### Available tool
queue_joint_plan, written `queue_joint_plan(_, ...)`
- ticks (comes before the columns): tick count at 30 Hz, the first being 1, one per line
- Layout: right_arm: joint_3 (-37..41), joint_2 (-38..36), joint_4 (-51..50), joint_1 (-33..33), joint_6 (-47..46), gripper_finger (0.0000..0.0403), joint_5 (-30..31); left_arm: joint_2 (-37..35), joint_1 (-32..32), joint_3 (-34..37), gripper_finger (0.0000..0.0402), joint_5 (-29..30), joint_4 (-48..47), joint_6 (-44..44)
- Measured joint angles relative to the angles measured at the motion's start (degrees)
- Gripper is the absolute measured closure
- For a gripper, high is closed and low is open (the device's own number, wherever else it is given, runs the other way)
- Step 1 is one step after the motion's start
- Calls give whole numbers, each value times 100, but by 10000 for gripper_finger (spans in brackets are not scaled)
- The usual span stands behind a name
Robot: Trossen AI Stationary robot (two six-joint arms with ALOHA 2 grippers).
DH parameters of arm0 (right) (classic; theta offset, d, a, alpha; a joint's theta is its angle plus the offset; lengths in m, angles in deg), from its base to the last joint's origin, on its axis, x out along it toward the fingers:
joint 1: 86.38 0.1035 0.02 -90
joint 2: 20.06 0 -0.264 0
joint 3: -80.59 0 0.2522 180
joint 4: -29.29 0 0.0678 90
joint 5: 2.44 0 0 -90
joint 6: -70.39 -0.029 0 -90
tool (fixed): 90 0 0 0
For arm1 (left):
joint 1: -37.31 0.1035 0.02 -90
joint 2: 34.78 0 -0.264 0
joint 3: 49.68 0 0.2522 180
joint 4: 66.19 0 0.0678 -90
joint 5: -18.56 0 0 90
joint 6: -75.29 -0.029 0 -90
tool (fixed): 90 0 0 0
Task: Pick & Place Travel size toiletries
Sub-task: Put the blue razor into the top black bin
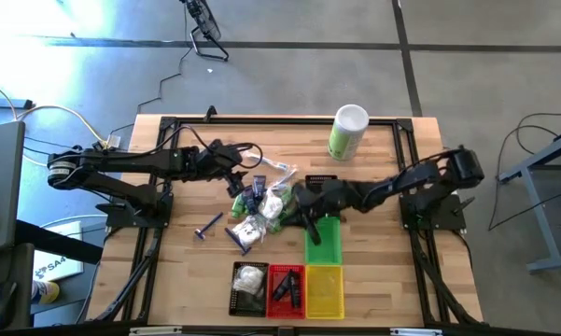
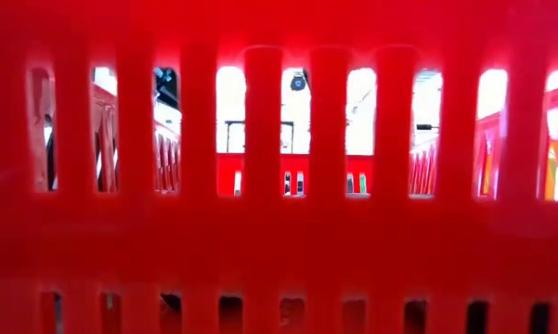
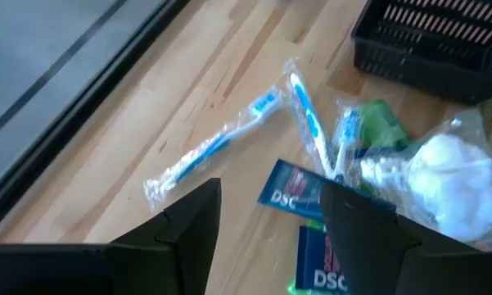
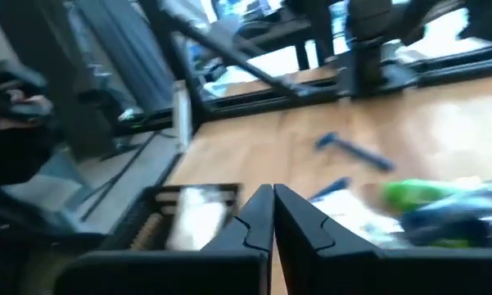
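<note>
Your right gripper (image 4: 272,215) has its jaws together on nothing, beside the toiletries pile (image 1: 261,207) at mid-worktop. Your left gripper (image 3: 270,238) hangs over that pile, jaws apart. Both arms crowd 1 pile; they could collide or scatter it.

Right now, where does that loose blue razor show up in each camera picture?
High view: the blue razor lies alone on the wooden table, in the left half.
Low view: not in it; a red basket wall fills the picture.
Left wrist view: not in it.
Right wrist view: on bare wood.
Shared landmark: the black basket holding a white pouch, in the high and right wrist views.
</note>
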Motion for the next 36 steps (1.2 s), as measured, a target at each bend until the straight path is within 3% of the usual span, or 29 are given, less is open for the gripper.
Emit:
queue_joint_plan(6, 2, -317, -366, -572, 323, 399, -108, 0, 0, 0, 197, 0, 563, -132)
queue_joint_plan(15, -4, -710, -572, -863, 365, 399, -114, 0, -2, 0, 197, -4, 1047, -121)
queue_joint_plan(28, -4, -1625, -1097, -822, 901, 400, -53, 0, -2, 0, 197, -122, 1230, 39)
queue_joint_plan(36, -2, -1955, -1854, -822, 976, 400, 492, 0, -2, 0, 197, -124, 1259, 36)
